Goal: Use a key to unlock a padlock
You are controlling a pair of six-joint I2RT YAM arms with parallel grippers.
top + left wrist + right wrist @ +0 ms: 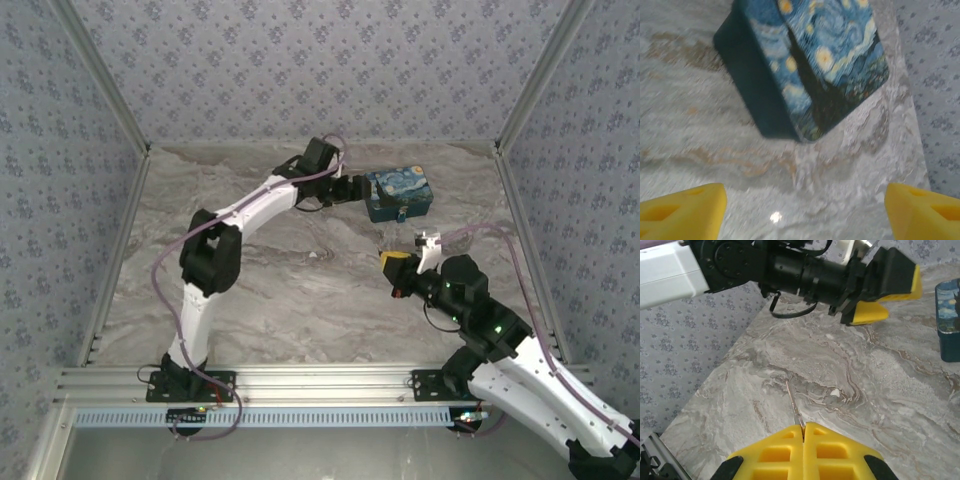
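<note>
My right end effector (802,429) is clamped on the key (793,402), which juts toward 11 o'clock over the desk (880,380), while my left end effector (805,207) gapes apart, the painted box (810,60) at its 12 o'clock.

centre table (300,290): open passage | box (400,194): blocks far right (left arm (250,212) alongside)

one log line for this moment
left gripper: open, facing box | right gripper: shut on key | stage: key held, not inserted
</note>
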